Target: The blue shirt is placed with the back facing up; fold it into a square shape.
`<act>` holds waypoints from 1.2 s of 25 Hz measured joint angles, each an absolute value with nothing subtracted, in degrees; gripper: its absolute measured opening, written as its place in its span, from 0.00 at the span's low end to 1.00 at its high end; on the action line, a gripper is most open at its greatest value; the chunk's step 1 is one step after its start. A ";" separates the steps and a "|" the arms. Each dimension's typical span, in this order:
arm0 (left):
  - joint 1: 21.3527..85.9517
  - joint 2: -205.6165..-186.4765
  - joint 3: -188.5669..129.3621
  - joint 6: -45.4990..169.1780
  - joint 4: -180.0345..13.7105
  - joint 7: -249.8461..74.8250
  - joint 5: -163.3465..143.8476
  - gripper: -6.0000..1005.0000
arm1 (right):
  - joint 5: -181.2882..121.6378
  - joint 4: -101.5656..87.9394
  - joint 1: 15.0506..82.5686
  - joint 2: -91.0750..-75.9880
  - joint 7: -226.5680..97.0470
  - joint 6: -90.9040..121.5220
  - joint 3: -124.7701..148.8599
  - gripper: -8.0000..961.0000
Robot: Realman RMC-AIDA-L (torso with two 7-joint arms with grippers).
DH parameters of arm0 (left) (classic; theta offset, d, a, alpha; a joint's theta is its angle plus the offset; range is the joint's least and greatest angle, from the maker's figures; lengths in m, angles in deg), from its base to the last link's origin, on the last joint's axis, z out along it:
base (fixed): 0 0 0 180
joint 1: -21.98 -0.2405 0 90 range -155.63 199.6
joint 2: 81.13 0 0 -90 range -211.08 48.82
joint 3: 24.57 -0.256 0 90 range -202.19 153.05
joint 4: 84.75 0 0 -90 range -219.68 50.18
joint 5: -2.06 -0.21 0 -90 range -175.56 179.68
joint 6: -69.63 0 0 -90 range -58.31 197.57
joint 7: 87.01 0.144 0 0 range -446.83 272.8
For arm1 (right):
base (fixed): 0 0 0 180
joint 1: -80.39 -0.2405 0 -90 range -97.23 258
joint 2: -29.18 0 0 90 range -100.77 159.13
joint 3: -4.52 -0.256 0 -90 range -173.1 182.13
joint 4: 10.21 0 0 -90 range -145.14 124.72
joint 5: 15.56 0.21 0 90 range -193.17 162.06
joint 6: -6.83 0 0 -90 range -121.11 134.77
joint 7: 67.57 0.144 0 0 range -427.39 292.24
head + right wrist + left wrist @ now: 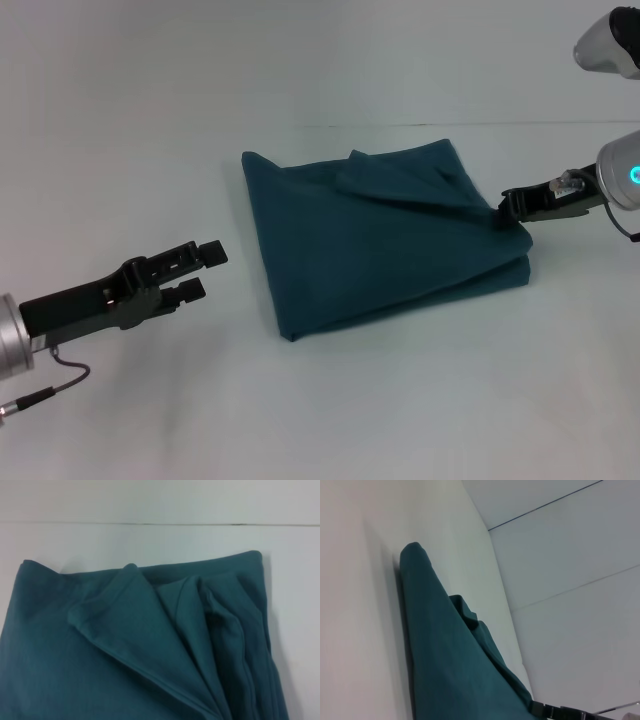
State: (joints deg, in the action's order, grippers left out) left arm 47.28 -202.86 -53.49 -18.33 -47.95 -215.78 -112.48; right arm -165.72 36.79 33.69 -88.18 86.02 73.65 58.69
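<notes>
1. The shirt (385,235) lies at the middle of the tabletop (150,130), folded into a compact, roughly square bundle of several layers. No lettering shows; only plain teal fabric faces up.

2. The top layer is not flat. A loose triangular flap (125,615) lies across the upper surface, and the right wrist view shows several ridged pleats beside it. The far left corner stands slightly peaked.

3. The right gripper (512,207) is at the shirt's right edge, touching the cloth at the layered corner. Its fingers are closed on fabric.

4. The left gripper (200,270) hangs over the tabletop to the left of the shirt, apart from it, with its two fingers parted and holding nothing.

5. Judged status: the fold appears near complete; what remains is release and tidying.

6. Risks from this state:
   - If the right gripper withdraws without releasing, the top layers would likely drag and open the fold.
   - The loose flap and pleats may spring up, spoiling the square outline.
   - A sideways push at the right corner could shear the stacked layers out of alignment.
</notes>
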 joint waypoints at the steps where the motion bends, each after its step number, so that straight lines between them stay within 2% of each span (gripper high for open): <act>1: 47.34 -202.86 -53.49 -18.24 -47.99 -215.78 -112.47 0.94 | -165.61 36.65 33.74 -88.17 85.97 73.61 58.68 0.04; 7: 47.48 -202.86 -53.42 -17.85 -48.64 -215.80 -112.40 0.95 | -165.69 33.38 33.62 -88.14 85.75 71.37 58.75 0.05; 19: 47.29 -202.85 -53.31 -17.55 -49.00 -215.87 -110.38 0.94 | -166.27 31.46 32.31 -87.09 87.12 70.06 58.84 0.07; 22: 47.20 -202.71 -53.16 -17.55 -49.18 -215.87 -110.05 0.94 | -166.05 35.40 32.94 -87.24 86.98 70.46 58.76 0.19; 25: 47.14 -202.64 -52.17 -17.54 -49.20 -215.86 -110.00 0.94 | -164.45 40.63 33.54 -88.01 85.45 71.46 58.85 0.30; 30: 47.05 -202.55 -50.47 -17.66 -49.26 -215.82 -109.90 0.95 | -159.21 42.65 31.34 -88.38 76.59 72.60 59.35 0.39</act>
